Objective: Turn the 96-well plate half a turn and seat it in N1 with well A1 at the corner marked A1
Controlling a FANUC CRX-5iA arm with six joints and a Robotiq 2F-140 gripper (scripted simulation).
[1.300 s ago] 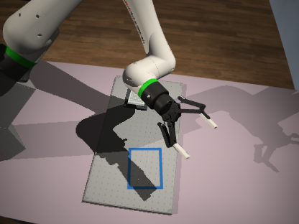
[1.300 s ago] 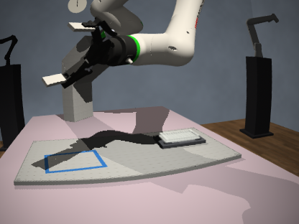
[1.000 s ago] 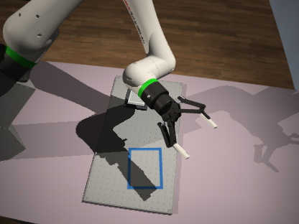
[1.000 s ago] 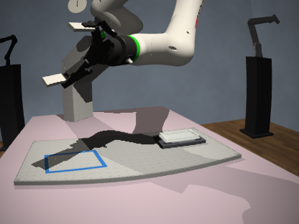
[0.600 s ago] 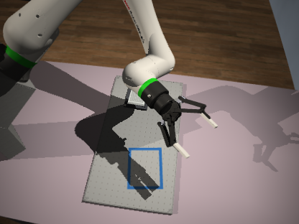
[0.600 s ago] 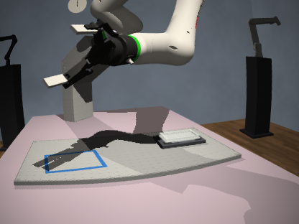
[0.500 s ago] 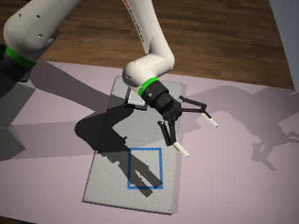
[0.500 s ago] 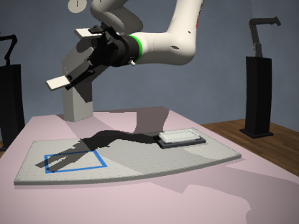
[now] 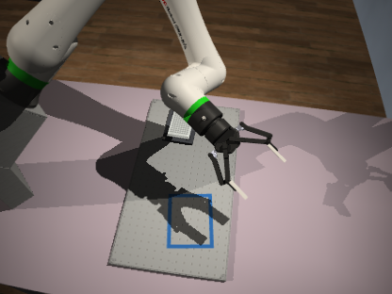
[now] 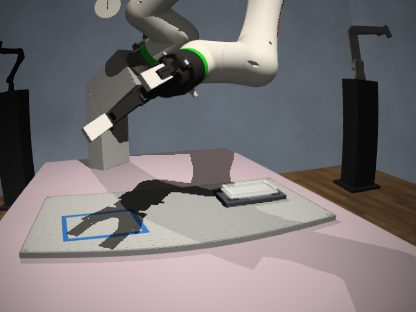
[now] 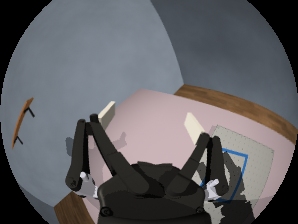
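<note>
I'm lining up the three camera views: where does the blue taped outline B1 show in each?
Top: blue taped outline B1 sits low centre, on the near end of the grey deck.
Exterior: lower left, at the deck's left end.
Wrist: right of centre, partly hidden behind the open tool.
Shared landmark: the tool's forked shadow lies across the outline.

Arm (image 9: 190, 91) overhangs plate (image 9: 179, 126); B1 outline (image 9: 169, 221) partly hidden in wrist view
</note>
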